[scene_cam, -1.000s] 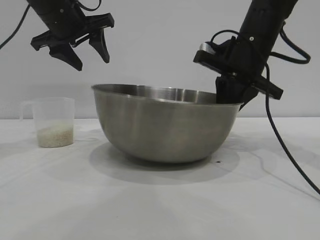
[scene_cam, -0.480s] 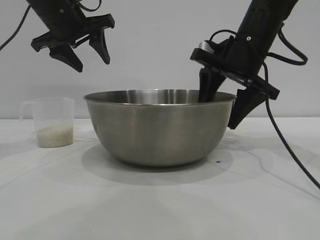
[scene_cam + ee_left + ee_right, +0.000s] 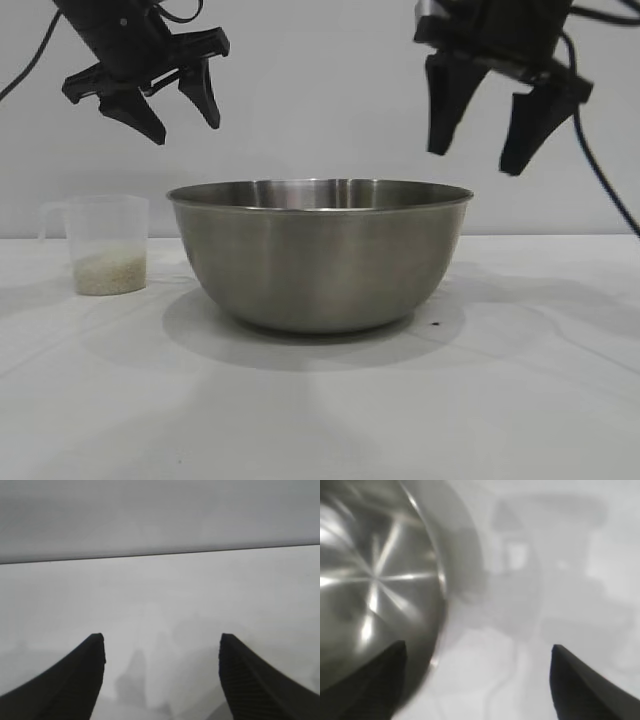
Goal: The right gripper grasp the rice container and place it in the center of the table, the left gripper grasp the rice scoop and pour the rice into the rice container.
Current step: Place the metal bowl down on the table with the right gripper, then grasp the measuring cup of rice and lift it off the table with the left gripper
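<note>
I see both pincers released: right pincer [image 3: 478, 148] above the rice container [image 3: 320, 255]. Left pincer [image 3: 182, 108] could topple the light rice scoop [image 3: 103, 244] near the surface's [image 3: 320, 410] left edge.

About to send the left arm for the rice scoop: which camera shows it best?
The exterior view: the rice scoop stands upright on the table beside the steel bowl, with rice in its bottom, below the open left gripper. The left wrist view shows only bare table between its fingers; the right wrist view shows the bowl, no scoop.
</note>
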Action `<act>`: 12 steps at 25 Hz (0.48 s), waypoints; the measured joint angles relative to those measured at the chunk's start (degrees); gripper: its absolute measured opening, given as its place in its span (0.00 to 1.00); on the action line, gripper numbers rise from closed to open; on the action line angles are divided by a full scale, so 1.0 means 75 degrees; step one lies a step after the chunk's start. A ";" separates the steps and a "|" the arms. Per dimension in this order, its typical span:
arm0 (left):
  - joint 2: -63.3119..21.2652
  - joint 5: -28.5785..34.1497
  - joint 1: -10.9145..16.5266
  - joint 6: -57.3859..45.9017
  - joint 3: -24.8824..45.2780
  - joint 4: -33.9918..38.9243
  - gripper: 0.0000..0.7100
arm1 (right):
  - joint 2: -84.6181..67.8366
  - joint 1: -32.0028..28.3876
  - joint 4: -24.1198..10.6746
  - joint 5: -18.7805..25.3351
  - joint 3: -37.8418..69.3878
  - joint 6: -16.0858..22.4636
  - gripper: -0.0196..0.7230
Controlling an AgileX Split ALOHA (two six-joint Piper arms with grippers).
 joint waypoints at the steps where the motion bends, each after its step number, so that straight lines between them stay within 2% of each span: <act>1: 0.0000 0.0000 0.0000 0.0000 0.0000 0.0000 0.62 | -0.0054 0.0000 -0.0257 0.0018 0.0000 0.0098 0.71; 4: 0.0000 0.0000 0.0000 0.0000 0.0000 0.0000 0.62 | -0.0124 -0.0196 -0.0837 0.0064 0.0000 0.0537 0.71; 12: 0.0000 0.0000 0.0000 0.0000 0.0000 0.0000 0.62 | -0.0837 -0.1105 -0.0906 0.0081 0.0560 0.0712 0.71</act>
